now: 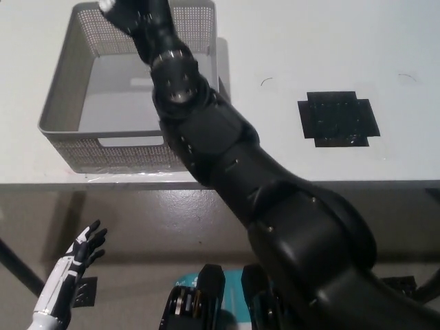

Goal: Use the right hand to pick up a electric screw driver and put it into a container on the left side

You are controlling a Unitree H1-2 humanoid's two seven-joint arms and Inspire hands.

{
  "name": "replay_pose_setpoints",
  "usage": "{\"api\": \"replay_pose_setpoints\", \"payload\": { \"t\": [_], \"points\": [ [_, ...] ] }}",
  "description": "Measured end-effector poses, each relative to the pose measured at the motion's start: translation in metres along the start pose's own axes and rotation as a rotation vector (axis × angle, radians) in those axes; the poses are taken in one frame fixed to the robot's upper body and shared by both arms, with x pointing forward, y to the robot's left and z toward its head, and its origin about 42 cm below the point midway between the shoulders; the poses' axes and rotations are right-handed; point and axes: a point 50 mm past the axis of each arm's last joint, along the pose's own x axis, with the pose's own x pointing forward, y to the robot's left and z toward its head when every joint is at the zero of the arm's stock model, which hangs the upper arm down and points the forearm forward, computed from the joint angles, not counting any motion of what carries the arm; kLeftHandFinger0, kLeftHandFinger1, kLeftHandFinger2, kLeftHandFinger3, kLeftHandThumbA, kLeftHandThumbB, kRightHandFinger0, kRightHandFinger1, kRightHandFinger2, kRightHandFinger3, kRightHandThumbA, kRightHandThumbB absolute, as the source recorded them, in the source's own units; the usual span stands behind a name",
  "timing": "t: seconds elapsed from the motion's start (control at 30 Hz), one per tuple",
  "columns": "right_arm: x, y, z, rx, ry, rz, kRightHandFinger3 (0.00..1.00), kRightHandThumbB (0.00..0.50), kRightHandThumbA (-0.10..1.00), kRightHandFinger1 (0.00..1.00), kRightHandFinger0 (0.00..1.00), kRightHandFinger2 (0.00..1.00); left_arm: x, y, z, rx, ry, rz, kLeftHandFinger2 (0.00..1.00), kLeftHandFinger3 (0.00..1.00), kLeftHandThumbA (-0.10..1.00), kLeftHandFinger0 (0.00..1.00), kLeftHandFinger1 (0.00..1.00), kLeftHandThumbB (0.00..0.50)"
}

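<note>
**Head view: right arm stretched over the basket**

Head view shows us the black right arm (227,165) reaching diagonally from the bottom right, across the desk's (330,55) front edge and over the grey perforated basket (58,103), which sits at the desk's left end close to the front edge. The right hand (141,17) is above the basket's far part, near its back wall, partly cut off by the top of the picture; we cannot tell whether it is closed or what it holds. A small pale bit shows at its tip, too unclear for us to name. We cannot see the electric screwdriver itself. A black mat (338,118) lies on the desk towards its right end. The white left hand (77,256) hangs below the desk's front edge, fingers spread, holding nothing.
</note>
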Motion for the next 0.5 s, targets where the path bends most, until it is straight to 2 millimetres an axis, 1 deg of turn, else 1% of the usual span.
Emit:
{"api": "replay_pose_setpoints", "payload": {
  "t": [0.03, 0.07, 0.1, 0.13, 0.17, 0.23, 0.3, 0.33, 0.37, 0.4, 0.43, 0.47, 0.5],
  "points": [
    [-0.003, -0.002, -0.01, -0.007, 0.025, -0.002, 0.71, 0.124, -0.1, 0.3, 0.0, 0.8, 0.0, 0.0, 0.0, 0.001, 0.0, -0.001, 1.0, 1.0, 1.0, 1.0, 1.0, 0.272],
    [-0.005, -0.003, -0.016, -0.011, 0.04, -0.004, 0.75, 0.118, -0.1, 0.32, 0.0, 0.79, 0.0, 0.0, 0.001, 0.002, 0.0, -0.002, 1.0, 1.0, 1.0, 1.0, 1.0, 0.266],
    [-0.008, -0.005, -0.026, -0.021, 0.063, -0.005, 0.75, 0.105, -0.1, 0.32, 0.0, 0.78, 0.0, 0.0, 0.001, 0.003, -0.001, -0.003, 1.0, 1.0, 1.0, 1.0, 1.0, 0.267],
    [-0.009, -0.007, -0.031, -0.027, 0.076, -0.006, 0.76, 0.104, -0.1, 0.32, 0.0, 0.77, 0.0, 0.0, 0.001, 0.004, -0.001, -0.005, 1.0, 1.0, 1.0, 1.0, 1.0, 0.265],
    [-0.012, -0.011, -0.042, -0.041, 0.101, -0.009, 0.76, 0.097, -0.1, 0.33, 0.0, 0.77, 0.001, 0.0, 0.001, 0.005, 0.0, -0.008, 1.0, 1.0, 1.0, 1.0, 1.0, 0.269],
    [-0.016, -0.017, -0.055, -0.058, 0.133, -0.012, 0.77, 0.119, -0.1, 0.33, 0.0, 0.77, 0.001, 0.0, 0.001, 0.006, 0.001, -0.014, 1.0, 1.0, 1.0, 1.0, 1.0, 0.257],
    [-0.021, -0.023, -0.068, -0.069, 0.166, -0.021, 0.74, 0.124, -0.1, 0.32, 0.0, 0.77, 0.002, -0.001, 0.002, 0.007, 0.0, -0.021, 1.0, 1.0, 1.0, 1.0, 1.0, 0.249],
    [-0.021, -0.025, -0.071, -0.072, 0.175, -0.024, 0.71, 0.123, -0.1, 0.33, 0.0, 0.72, 0.002, -0.001, 0.002, 0.008, -0.001, -0.023, 1.0, 1.0, 1.0, 1.0, 1.0, 0.259],
    [-0.024, -0.03, -0.078, -0.075, 0.194, -0.031, 0.72, 0.137, -0.1, 0.34, 0.0, 0.71, 0.003, -0.002, 0.002, 0.009, -0.002, -0.027, 1.0, 1.0, 1.0, 1.0, 1.0, 0.263],
    [-0.025, -0.032, -0.082, -0.077, 0.204, -0.033, 0.73, 0.139, -0.1, 0.34, 0.0, 0.71, 0.003, -0.002, 0.003, 0.009, -0.003, -0.029, 1.0, 1.0, 1.0, 1.0, 1.0, 0.263],
    [-0.026, -0.035, -0.086, -0.081, 0.215, -0.036, 0.73, 0.14, -0.1, 0.34, 0.0, 0.71, 0.004, -0.002, 0.003, 0.011, -0.004, -0.031, 1.0, 1.0, 1.0, 1.0, 1.0, 0.276],
    [-0.026, -0.035, -0.087, -0.085, 0.219, -0.035, 0.73, 0.14, -0.1, 0.34, 0.0, 0.71, 0.004, -0.002, 0.003, 0.013, -0.005, -0.033, 1.0, 1.0, 1.0, 1.0, 1.0, 0.283],
    [-0.027, -0.034, -0.087, -0.089, 0.221, -0.031, 0.74, 0.145, -0.1, 0.34, 0.0, 0.71, 0.004, -0.001, 0.003, 0.014, -0.006, -0.034, 1.0, 1.0, 1.0, 1.0, 1.0, 0.28]
  ]
}}
